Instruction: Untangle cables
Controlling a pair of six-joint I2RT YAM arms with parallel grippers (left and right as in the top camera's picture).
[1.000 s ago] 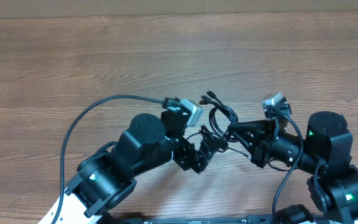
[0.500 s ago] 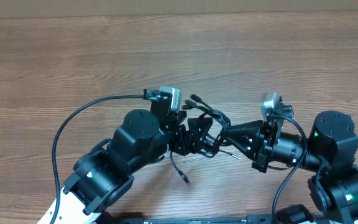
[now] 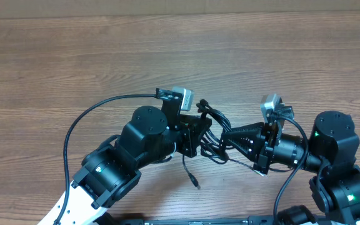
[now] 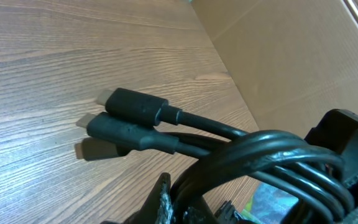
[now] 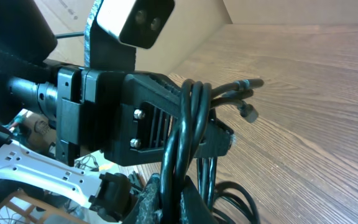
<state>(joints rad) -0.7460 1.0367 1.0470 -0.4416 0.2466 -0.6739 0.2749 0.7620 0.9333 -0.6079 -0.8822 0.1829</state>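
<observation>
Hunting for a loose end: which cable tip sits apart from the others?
The tip on the single cord trailing toward the robot from the bundle; another sticks out alone under the right gripper, and the other tips stick out together on the bundle's far side.

Wood-grain table (image 3: 74,56), cardboard backdrop (image 4: 291,56)

No legible text, no labels, no numbers (cables (image 4: 135,107) unmarked)

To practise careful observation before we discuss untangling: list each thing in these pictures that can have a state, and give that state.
cables: tangled in one bundle, held between both grippers, with two loose ends hanging down.
left gripper: shut on the cables.
right gripper: shut on the cables.
</observation>
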